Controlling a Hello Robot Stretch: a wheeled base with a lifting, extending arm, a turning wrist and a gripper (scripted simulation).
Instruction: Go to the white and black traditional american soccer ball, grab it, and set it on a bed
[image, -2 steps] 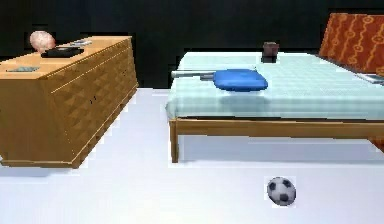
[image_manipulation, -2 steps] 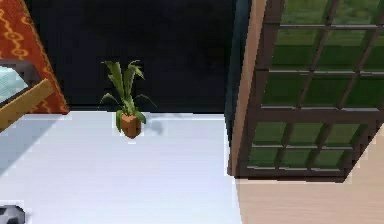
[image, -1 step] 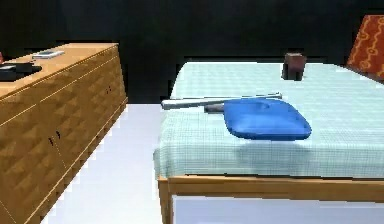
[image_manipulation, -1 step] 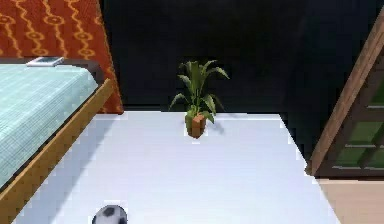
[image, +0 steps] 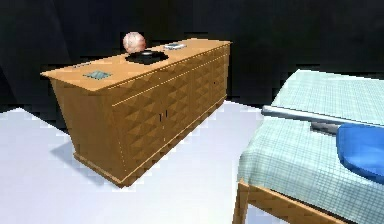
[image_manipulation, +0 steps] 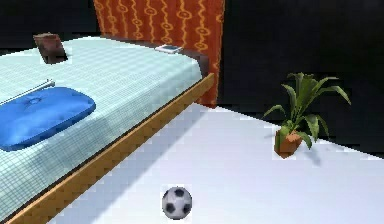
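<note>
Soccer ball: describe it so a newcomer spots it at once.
In the arm side view, find the bed with the checked cover. On the grey floor beside its wooden frame lies the soccer ball. It alone is round, white with black patches, unlike the potted plant.

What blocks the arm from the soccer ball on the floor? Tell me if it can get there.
Probably yes. The soccer ball lies on bare floor on the arm's side, apart from the bed and the potted plant, with nothing standing around it.
</note>
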